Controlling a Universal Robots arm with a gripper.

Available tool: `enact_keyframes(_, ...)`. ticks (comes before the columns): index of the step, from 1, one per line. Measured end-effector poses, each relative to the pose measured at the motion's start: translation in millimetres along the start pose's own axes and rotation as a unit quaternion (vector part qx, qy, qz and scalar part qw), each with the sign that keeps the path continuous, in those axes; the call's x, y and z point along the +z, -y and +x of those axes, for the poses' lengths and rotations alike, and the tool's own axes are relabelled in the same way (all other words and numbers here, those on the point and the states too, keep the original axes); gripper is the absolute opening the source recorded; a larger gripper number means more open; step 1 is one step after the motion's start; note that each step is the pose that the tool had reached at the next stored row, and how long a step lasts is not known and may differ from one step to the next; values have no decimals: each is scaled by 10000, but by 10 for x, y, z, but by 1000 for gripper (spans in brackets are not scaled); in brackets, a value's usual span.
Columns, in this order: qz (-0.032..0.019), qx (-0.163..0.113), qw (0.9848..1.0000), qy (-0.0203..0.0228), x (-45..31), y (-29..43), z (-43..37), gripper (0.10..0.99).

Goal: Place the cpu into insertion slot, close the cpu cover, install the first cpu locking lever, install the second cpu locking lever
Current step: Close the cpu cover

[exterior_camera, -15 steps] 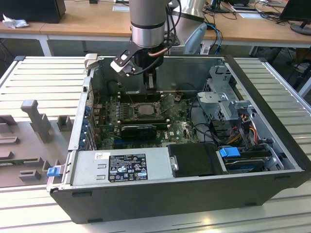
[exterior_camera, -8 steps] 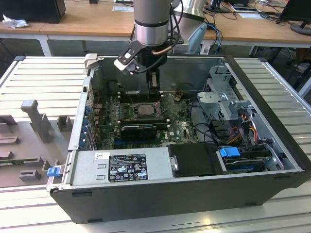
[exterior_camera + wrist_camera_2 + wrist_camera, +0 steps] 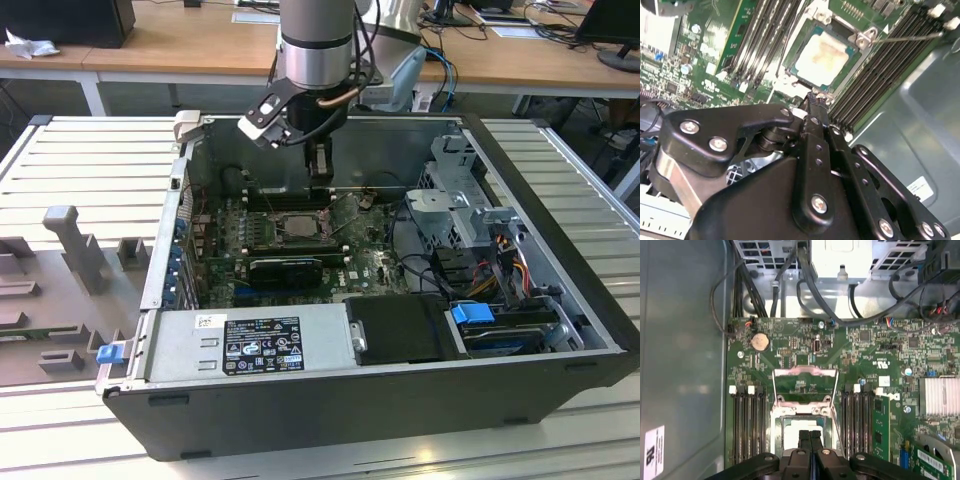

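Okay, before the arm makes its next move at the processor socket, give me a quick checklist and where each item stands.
1. cpu lying in the insertion slot: ok.
2. cpu cover closed: not ok, it is swung open, away from the socket.
3. gripper empty, fingers shut together: ok.
4. locking lever latched: not ok, it sticks out loose over the memory slots.
5. Other lever latched: cannot tell.

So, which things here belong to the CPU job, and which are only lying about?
Job: pale silvery square cpu in the dark-rimmed insertion slot; grey metal frame cpu cover, open; thin wire locking lever; black gripper.
Lying about: round silver coin battery; finned silver heat sink; long black memory slots.
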State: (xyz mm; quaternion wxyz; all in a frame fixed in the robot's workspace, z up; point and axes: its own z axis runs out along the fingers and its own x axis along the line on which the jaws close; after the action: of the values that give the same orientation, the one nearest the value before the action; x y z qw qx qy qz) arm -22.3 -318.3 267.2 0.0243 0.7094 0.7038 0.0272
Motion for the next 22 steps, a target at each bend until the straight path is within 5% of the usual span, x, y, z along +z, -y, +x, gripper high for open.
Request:
enact_keyframes(3,0,0,10000,0,4,-63,0,106)
enact_keyframes(22,-1,0,10000,-1,-77,-135,1,106)
